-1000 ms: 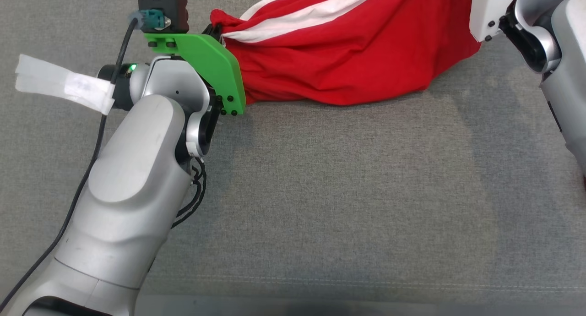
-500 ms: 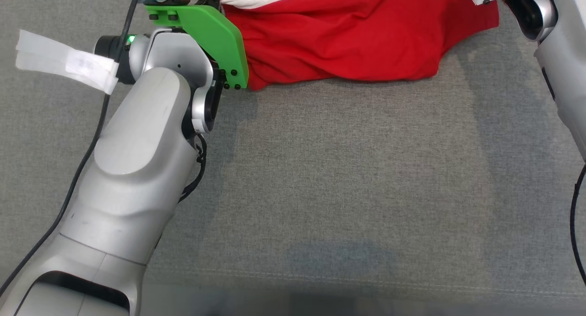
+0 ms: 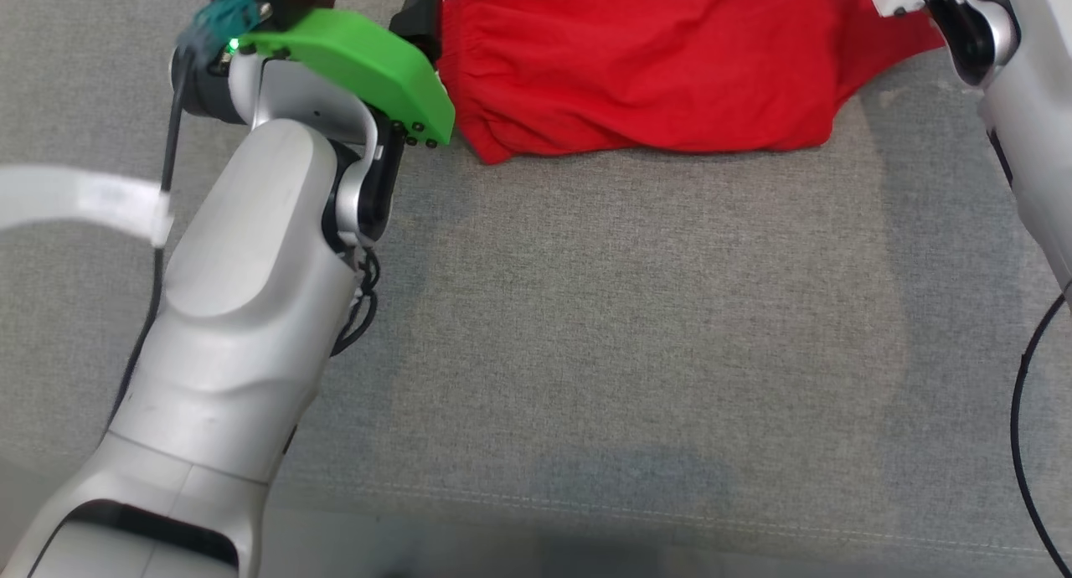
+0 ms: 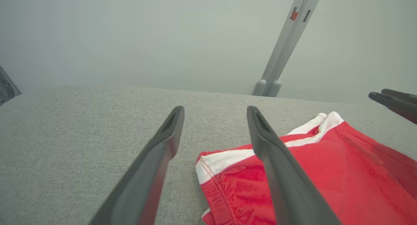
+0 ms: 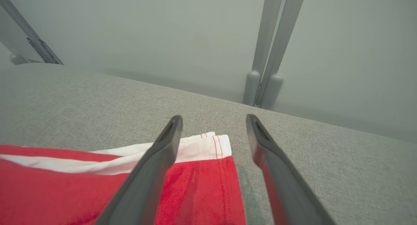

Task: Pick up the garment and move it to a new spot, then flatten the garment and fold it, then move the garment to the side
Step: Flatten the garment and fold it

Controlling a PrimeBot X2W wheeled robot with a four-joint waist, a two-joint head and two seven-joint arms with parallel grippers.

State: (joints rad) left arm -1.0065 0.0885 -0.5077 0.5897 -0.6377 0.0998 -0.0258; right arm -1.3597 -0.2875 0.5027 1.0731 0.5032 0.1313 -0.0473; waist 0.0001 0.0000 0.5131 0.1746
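While the red garment (image 3: 653, 67) lies fairly flat toward the far side of the grey cloth surface (image 3: 586, 327), the left gripper (image 4: 215, 109) and right gripper (image 5: 214, 117) hang over its opposite ends, fingers spread wide, gripping nothing.

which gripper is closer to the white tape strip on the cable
Left. The left gripper sits at the left end of the garment, on the same side as the tape strip; the right gripper is over the opposite corner.

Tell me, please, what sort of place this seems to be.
Probably a robot test room, not a home: a grey cloth-covered table, a bare pale wall behind it, and metal poles standing there.
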